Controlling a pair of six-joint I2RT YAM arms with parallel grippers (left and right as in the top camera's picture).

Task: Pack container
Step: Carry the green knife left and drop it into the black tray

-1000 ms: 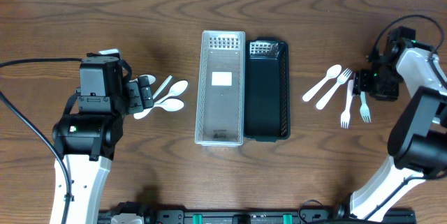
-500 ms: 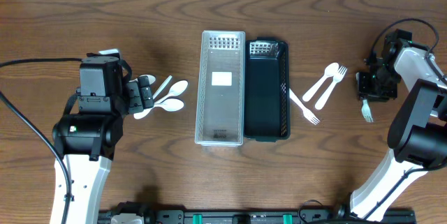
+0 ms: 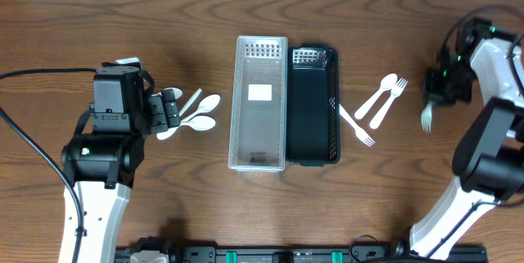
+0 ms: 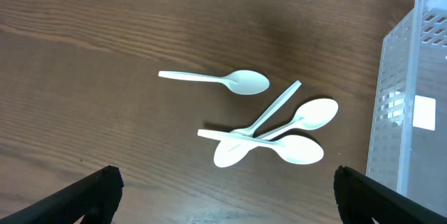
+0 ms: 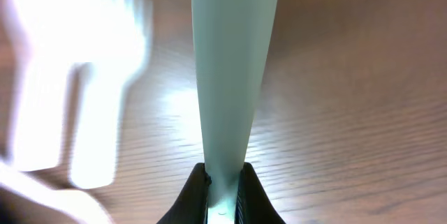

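A clear slotted container (image 3: pixel 260 103) stands mid-table with a black container (image 3: pixel 313 106) against its right side. Several white spoons (image 4: pixel 279 123) lie in a loose pile left of the clear container (image 4: pixel 412 105). My left gripper (image 4: pixel 227 189) hangs open over bare wood just short of them, also seen from overhead (image 3: pixel 172 109). At the far right, my right gripper (image 3: pixel 438 89) is shut on the handle of a white fork (image 3: pixel 426 117). The right wrist view shows that handle (image 5: pixel 234 56) pinched between the jaws of the right gripper (image 5: pixel 223 182).
A white spoon and fork (image 3: pixel 382 99) lie side by side right of the black container. Another fork (image 3: pixel 358 126) lies close to its right wall. Blurred white cutlery (image 5: pixel 70 77) fills the left of the right wrist view. A black cable (image 3: pixel 33 73) runs to the left arm.
The right gripper closed on a fork and carried it up and toward the back. Another fork slid left, ending beside the black container. The left arm stayed still.
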